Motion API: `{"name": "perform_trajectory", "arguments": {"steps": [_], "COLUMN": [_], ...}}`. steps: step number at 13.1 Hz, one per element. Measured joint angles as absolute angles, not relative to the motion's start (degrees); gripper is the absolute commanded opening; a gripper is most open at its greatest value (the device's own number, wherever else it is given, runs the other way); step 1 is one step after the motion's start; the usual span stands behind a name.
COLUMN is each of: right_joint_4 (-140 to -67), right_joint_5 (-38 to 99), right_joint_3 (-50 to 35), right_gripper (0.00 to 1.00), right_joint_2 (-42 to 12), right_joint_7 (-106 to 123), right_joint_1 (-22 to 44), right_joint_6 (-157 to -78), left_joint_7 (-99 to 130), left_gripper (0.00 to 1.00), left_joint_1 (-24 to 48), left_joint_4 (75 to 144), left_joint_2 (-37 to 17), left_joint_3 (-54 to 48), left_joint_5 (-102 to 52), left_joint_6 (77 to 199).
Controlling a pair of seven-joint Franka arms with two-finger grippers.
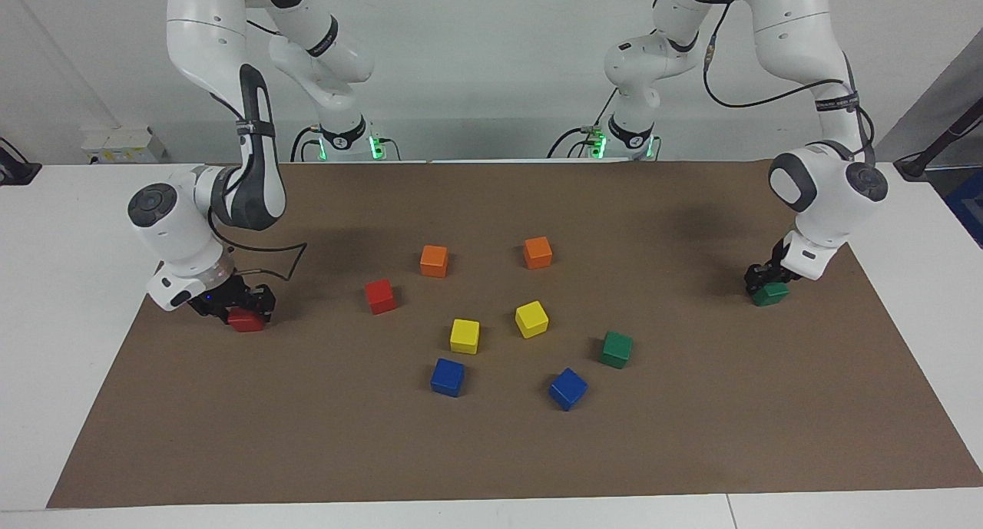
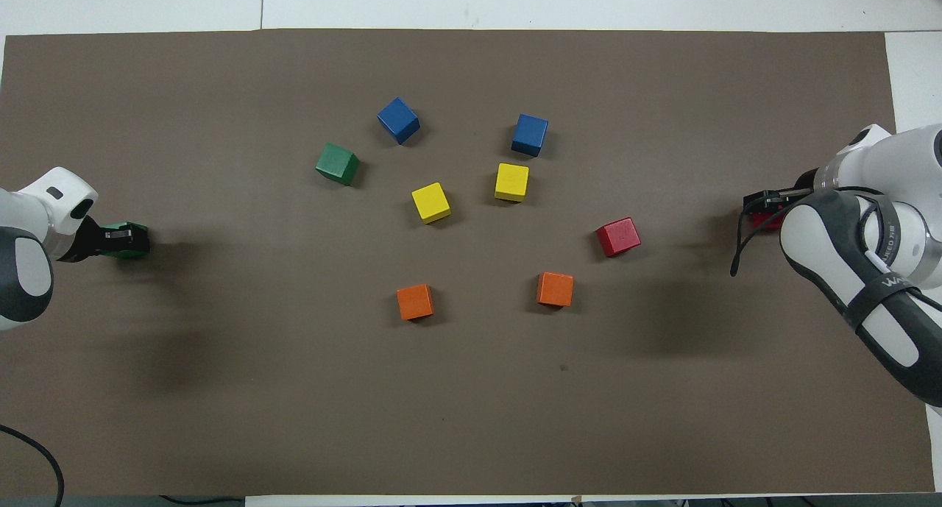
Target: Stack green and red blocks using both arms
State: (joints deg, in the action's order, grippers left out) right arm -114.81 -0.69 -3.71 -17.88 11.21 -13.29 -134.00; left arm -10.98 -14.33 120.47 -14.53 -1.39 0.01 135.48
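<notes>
The left end effector (image 1: 768, 282) grips a green block (image 1: 771, 293) low at the left arm's end of the bench (image 1: 46, 229); the right end effector (image 1: 234, 305) is opening over a red block (image 1: 246, 321) at the right arm's end. A second green block (image 1: 616, 349) and a second red block (image 1: 380, 295) sit loose among the middle cubes.

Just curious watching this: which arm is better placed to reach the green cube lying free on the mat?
Probably the left. Its left gripper, down on a green cube, works at the end where the free green cube lies; the right gripper is at the opposite end on a red cube.
</notes>
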Motion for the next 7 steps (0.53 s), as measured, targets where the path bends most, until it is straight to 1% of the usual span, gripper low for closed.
{"name": "perform_trajectory", "arguments": {"steps": [1, 2, 4, 6, 7], "right_joint_4": [-114.24, -113.47, -111.3, -106.51, -104.12], "right_joint_5": [-0.69, -0.68, -0.65, -0.68, -0.71], "right_joint_3": [-3.81, -3.9, -3.99, -4.11, -4.2], "right_gripper": [1.0, 1.0, 1.0, 1.0, 1.0], "right_joint_2": [-17.22, -16.08, -12.83, -10.26, -9.9], "right_joint_7": [10.91, 9.97, 5.61, -2.19, -5.16], "right_joint_1": [-12.79, -11.99, -8.89, -2.69, 0.09], "right_joint_6": [-131.82, -129.24, -122.44, -112.97, -110.21], "left_joint_7": [-15.15, -18.38, -22.43, -24.71, -25.1], "left_gripper": [0.22, 0.99, 1.0, 1.0, 1.0], "left_joint_1": [-14.42, -14.5, -14.57, -14.92, -15.34], "left_joint_4": [120.44, 120.4, 120.36, 120.32, 120.15], "left_joint_2": [-14.6, -14.65, -14.7, -14.72, -14.68], "left_joint_3": [-1.41, -1.42, -1.42, -1.36, -1.37], "left_joint_5": [0.01, 0.01, 0.01, 0.01, 0.01], "left_joint_6": [135.74, 135.9, 136.05, 135.44, 134.66]}}
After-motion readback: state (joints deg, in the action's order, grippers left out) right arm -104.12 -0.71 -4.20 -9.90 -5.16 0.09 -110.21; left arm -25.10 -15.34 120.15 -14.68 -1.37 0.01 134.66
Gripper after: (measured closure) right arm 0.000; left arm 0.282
